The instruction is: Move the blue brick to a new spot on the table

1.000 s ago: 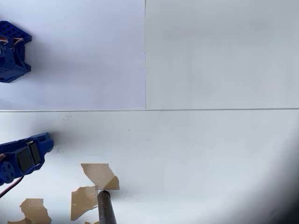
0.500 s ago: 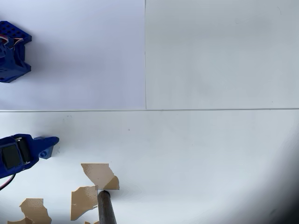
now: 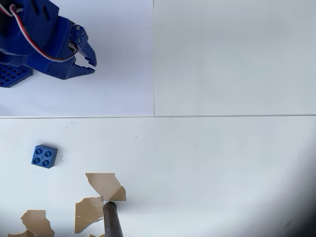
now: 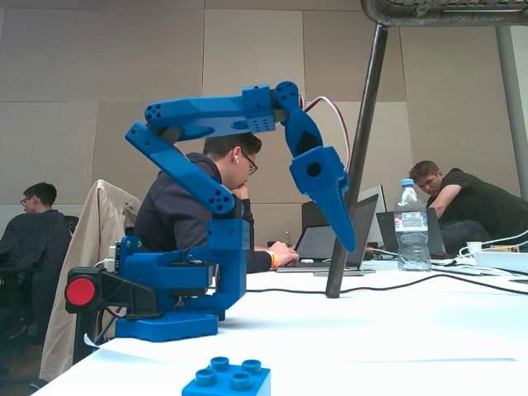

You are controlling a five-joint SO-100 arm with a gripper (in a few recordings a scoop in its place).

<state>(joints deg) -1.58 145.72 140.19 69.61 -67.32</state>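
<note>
Blue brick (image 3: 44, 156) sits alone on table (image 3: 222, 163), near chipped tan patches (image 3: 104, 185). My pincer (image 3: 89, 63) hovers well apart over paper sheet (image 3: 113, 74), tips slightly apart, empty.

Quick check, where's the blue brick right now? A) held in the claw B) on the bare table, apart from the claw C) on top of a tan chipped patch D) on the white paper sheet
B: in the overhead view the brick lies on the bare table, below the paper sheet and left of the tan patches, while the claw hangs over the paper, apart from it.
</note>
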